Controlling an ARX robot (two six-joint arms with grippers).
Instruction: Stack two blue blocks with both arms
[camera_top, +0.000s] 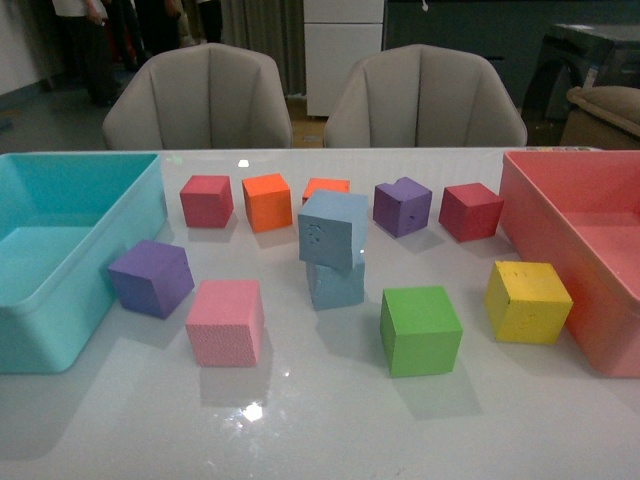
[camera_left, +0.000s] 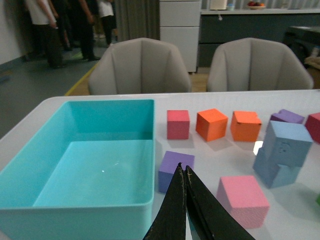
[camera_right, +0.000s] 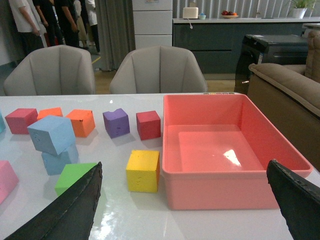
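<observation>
Since the paler blue foam cube (camera_top: 333, 228) already sits tilted atop the other blue foam cube (camera_top: 336, 284), just behind the green foam cube (camera_top: 420, 329), stacking looks done. Left hand (camera_left: 184, 172) closed, empty; right hand (camera_right: 185, 185) wide open, empty. You need only keep clear.

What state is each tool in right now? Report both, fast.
Left tool: shut, fingers pressed together, holding nothing.
Right tool: open wide, holding nothing.

White table (camera_top: 330, 440): foam cubes (camera_top: 420, 328), turquoise bin (camera_top: 60, 250), pink bin (camera_top: 590, 250).
</observation>
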